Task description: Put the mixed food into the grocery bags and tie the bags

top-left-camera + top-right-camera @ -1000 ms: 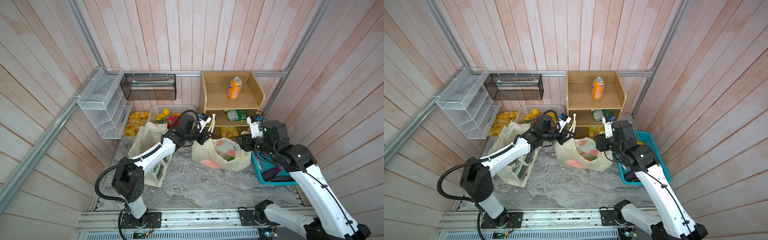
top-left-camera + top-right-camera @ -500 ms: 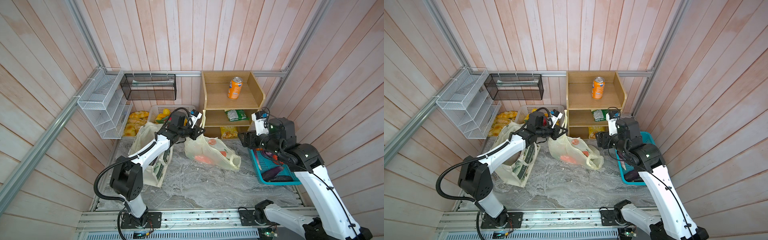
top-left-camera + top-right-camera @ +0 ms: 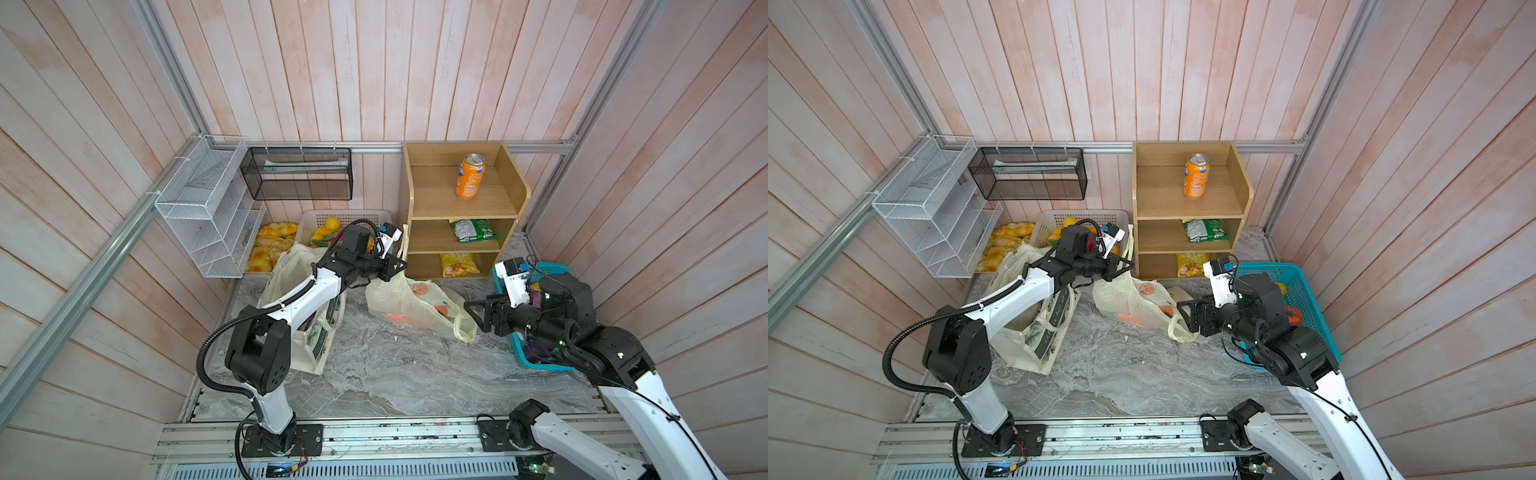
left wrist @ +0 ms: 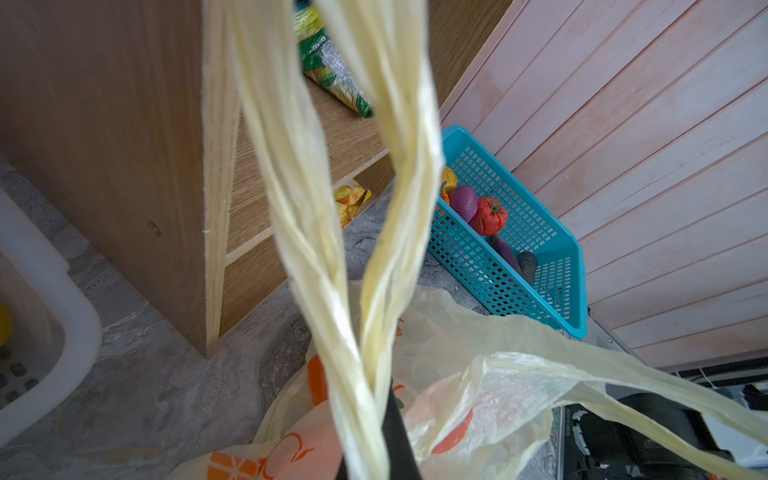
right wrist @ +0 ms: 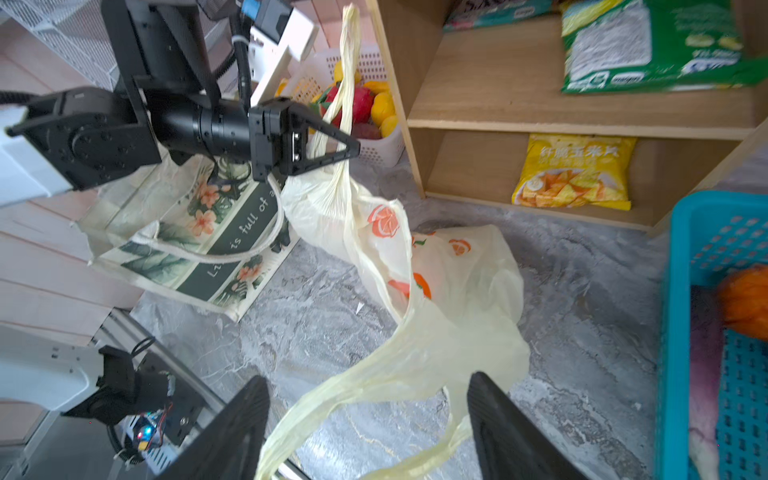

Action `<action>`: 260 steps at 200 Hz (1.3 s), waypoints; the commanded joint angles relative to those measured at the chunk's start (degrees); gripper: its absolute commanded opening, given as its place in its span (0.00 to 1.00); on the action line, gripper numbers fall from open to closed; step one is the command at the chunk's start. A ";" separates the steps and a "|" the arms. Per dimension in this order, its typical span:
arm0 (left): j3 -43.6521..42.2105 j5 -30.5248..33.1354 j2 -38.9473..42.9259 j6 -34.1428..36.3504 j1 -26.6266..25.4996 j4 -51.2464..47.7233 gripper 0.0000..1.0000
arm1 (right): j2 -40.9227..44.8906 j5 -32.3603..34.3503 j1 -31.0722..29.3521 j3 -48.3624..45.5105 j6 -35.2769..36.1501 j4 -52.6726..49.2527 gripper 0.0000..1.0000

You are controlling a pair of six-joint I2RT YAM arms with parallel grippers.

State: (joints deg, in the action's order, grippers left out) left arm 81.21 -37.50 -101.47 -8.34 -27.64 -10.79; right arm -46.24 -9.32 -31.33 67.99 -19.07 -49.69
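The pale-yellow plastic grocery bag (image 3: 415, 305) (image 3: 1133, 297) (image 5: 440, 266), printed with oranges, lies slumped on the marble table. An orange carrot (image 3: 401, 319) (image 3: 1130, 319) shows through it. My left gripper (image 3: 400, 264) (image 3: 1128, 264) (image 4: 374, 457) is shut on one twisted handle and holds it up by the shelf's side. My right gripper (image 3: 473, 318) (image 3: 1183, 316) (image 5: 368, 380) stands open, and the bag's other handle (image 5: 353, 390) runs slack between its fingers. The cream canvas tote (image 3: 320, 345) (image 3: 1040, 328) (image 5: 199, 232) stands under the left arm.
A wooden shelf (image 3: 515, 195) holds an orange soda can (image 3: 469, 176), a green packet (image 3: 473, 230) and a yellow packet (image 3: 459, 264). A blue basket (image 3: 536, 363) sits behind the right arm. At the back left are a white basket (image 3: 345, 216), bread (image 3: 270, 245) and wire racks (image 3: 208, 208).
My right gripper opened wider and moved toward the front of the table. My left gripper pulled its handle left, and the bag slumped flat.
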 commanded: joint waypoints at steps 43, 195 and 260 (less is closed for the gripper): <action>1.54 -0.74 0.56 -0.85 0.40 -0.47 0.00 | 2.34 -2.28 -5.19 -3.17 -3.94 -1.25 0.73; 2.46 -0.41 1.18 0.38 0.26 -1.88 0.00 | -5.97 12.66 -13.82 4.34 -3.56 -5.11 0.00; 0.31 24.50 7.34 -2.59 -8.24 -0.90 0.05 | -18.67 18.70 -13.71 22.55 3.73 -7.67 0.00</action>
State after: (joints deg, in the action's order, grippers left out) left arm 82.32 -26.83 -98.04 -9.50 -32.18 -12.49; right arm -61.56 5.82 -44.86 87.39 -19.00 -55.11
